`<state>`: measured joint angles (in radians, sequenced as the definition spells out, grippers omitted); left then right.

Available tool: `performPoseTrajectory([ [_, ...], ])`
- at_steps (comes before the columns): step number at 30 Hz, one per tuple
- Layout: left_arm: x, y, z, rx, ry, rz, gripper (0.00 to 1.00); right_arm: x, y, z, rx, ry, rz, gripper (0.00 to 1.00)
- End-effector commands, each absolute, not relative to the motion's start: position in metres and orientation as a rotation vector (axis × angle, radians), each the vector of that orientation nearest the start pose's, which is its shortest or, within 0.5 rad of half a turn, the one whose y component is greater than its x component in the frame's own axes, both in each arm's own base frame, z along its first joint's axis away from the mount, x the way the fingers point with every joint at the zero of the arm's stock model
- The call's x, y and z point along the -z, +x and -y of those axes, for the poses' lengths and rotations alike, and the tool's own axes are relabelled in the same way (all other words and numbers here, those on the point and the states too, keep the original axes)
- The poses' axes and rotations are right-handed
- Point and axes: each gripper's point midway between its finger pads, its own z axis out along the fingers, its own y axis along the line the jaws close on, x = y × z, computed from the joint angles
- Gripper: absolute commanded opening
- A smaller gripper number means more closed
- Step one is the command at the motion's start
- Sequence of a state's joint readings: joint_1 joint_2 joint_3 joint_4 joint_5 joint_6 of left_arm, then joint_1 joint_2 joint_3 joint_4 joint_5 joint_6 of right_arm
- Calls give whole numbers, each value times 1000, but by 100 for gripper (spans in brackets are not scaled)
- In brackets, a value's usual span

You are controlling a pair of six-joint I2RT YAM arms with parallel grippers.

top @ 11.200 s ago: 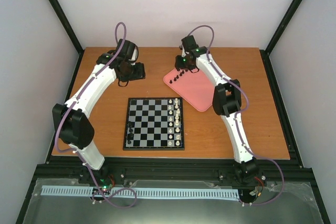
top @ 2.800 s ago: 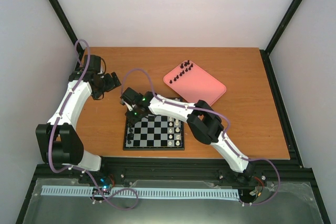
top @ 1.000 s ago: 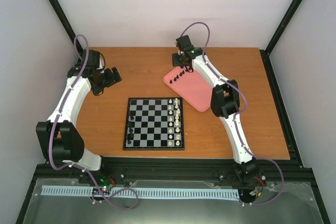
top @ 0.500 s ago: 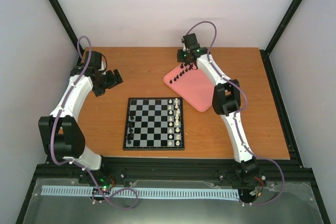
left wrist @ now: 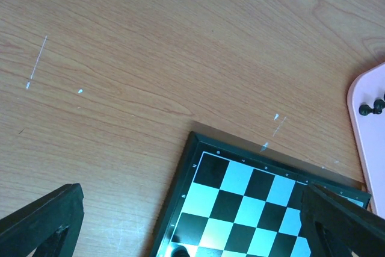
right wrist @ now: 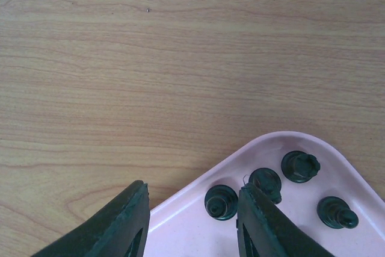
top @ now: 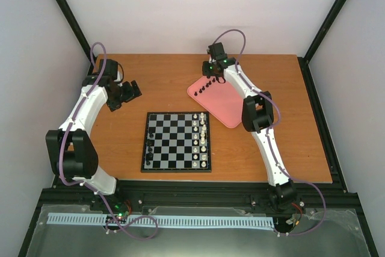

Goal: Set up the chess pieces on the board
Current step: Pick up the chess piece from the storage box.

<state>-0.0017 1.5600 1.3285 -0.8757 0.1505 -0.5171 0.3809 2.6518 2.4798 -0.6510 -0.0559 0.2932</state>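
The board point(top: 176, 141) lies at the table's near middle; several black chess pieces point(top: 149, 142) stand in its left column. More black chess pieces point(top: 207, 83) stand in a row at the far corner of the pink tray point(top: 231, 105). My right gripper point(top: 210, 75) hangs over that corner. In the right wrist view the right gripper point(right wrist: 192, 218) is open, with one black piece point(right wrist: 221, 201) between the fingers, close to the right finger point(right wrist: 264, 221). Other pieces point(right wrist: 300, 166) stand beside it. My left gripper point(top: 128, 91) is wide open over bare wood, left of the board point(left wrist: 240, 209).
White pieces point(top: 203, 139) fill the board's two right columns. In the left wrist view the pink tray's edge point(left wrist: 368, 154) shows at the right with two black pieces point(left wrist: 371, 108). The black frame rail point(top: 180, 192) runs along the near edge.
My right gripper has come back from the board's left side to the tray's far corner and its fingers have narrowed round a black piece. The left arm has moved further left.
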Motion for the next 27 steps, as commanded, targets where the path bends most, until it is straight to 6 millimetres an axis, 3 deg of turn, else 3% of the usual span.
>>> performPoseTrajectory([
  [1,-162,381,27,371,-619,-2628,100,-70,626,-250,-357,-99,-2422,47],
  [27,-162,378,29,382,-612,-2634,100,-49,626,-247,-351,-80,-2456,41],
])
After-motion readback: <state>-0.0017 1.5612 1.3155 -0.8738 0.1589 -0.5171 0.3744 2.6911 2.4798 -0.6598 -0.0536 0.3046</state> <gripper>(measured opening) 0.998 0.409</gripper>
